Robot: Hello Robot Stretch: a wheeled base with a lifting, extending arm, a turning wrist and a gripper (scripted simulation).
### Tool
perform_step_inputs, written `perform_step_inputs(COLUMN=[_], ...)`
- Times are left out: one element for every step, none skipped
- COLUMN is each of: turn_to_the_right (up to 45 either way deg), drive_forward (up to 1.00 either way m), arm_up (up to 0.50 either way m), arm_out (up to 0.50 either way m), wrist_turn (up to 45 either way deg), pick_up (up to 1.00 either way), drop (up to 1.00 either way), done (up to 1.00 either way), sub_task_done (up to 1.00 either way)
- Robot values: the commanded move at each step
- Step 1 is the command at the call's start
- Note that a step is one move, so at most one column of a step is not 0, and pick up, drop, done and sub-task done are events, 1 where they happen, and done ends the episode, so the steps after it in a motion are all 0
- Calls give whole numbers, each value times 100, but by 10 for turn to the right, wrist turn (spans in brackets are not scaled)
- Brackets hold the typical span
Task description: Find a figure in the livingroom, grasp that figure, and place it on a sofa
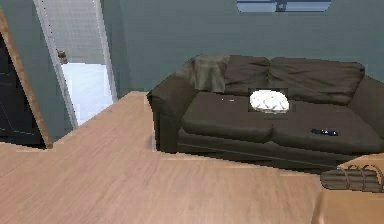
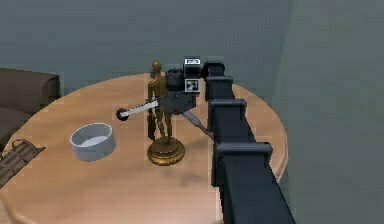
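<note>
One white door stands at the forward view's left; right of it a dark brown sofa carries a draped cloth, a white cushion and a small dark item too tiny to name. In the arm side view, a round wooden table bears a pale bowl and the upright bronze figure, whose middle the gripper crosses; whether it grasps the figure cannot be told. The arm is cut off by the bottom edge.
</note>
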Motion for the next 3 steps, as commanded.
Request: perform_step_inputs(turn_to_the_right=[0, 0, 0], drive_forward=[0, 0, 0], arm_up=[0, -26, 0], arm_out=[0, 0, 0], wrist_turn=[240, 0, 0], pick_up=[0, 0, 100], drop=[0, 0, 0], done=[0, 0, 0], sub_task_done=[0, 0, 0])
